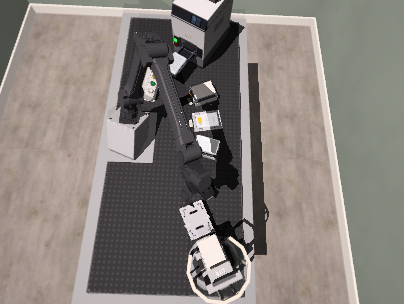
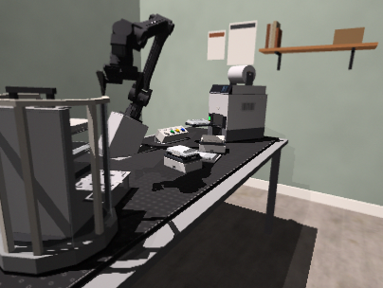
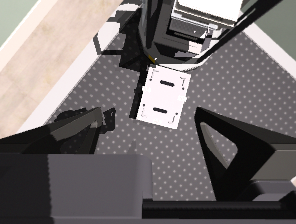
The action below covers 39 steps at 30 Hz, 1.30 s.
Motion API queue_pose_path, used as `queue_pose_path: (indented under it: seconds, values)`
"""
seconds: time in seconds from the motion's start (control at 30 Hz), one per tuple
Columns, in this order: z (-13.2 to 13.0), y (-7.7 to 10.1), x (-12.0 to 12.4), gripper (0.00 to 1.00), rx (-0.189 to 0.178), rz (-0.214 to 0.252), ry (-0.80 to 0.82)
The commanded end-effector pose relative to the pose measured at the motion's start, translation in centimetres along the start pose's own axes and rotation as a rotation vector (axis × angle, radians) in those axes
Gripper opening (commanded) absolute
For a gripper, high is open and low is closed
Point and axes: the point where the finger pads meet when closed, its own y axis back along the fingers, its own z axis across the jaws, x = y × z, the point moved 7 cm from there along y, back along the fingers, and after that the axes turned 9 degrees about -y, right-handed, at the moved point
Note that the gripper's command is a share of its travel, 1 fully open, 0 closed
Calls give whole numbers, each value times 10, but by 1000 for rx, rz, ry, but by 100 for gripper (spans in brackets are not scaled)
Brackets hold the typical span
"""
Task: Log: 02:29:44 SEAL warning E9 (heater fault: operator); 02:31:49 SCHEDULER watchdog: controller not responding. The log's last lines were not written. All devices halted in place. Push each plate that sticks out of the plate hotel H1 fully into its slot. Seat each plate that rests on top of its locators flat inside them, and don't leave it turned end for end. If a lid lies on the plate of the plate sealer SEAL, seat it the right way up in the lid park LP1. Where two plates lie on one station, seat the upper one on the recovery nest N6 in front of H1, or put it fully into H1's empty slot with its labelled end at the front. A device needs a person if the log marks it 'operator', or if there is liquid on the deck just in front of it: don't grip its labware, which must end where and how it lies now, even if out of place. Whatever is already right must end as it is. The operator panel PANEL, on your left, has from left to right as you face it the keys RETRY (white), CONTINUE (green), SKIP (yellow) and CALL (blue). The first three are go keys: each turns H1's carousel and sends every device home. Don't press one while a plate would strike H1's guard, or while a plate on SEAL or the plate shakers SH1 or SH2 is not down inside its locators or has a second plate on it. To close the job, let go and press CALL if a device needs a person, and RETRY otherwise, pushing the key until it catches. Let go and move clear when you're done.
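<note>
I have the pincer (image 3: 150, 145) spread wide with nothing between its fingers, hanging over the tabletop (image 1: 130, 240) and looking down at the recovery nest N6 (image 3: 164, 96). The nest is a pale slab with two dark slots; it lies ahead of the pincer, between it and the plate hotel H1 (image 1: 190, 260), with its long axis running towards the hotel. No plate sits on it.

In the wrist view the hotel's front fills the top edge, and no plate juts out past the posts there. There is none I judge needs pushing in, so the next move leads away from the hotel, towards the three stations.

Counting from above: one arm, one hotel, one nest. Three stations stand in a row behind the arm; the middle one (image 1: 206, 120) shows a yellow spot. Beyond them are one sealer (image 1: 202, 25) and one panel (image 2: 172, 133) with four keys.
</note>
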Motion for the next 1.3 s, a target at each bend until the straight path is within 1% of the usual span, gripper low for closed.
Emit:
queue_pose_path:
  seconds: [0.0,0.03,0.1,0.6,0.67,0.73,0.77,0.8,0.87,0.97,1.17,1.23,1.27]
  values:
    - [19,0,-19,100,-7,86,133]
    - [21,1,-19,100,-10,115,148]
    - [21,1,-19,100,-10,115,148]
    - [61,4,-15,100,-58,561,377]
    - [61,4,-15,100,-58,561,377]
    - [67,6,-12,100,-61,561,377]
    - [74,18,-11,100,-62,544,384]
    - [72,20,6,100,-63,574,370]
    - [77,22,9,100,-64,574,370]
    - [85,23,12,100,-59,552,359]
    - [101,29,23,100,-60,553,358]
    - [101,29,23,100,-60,553,358]
    - [114,40,6,100,-62,504,380]
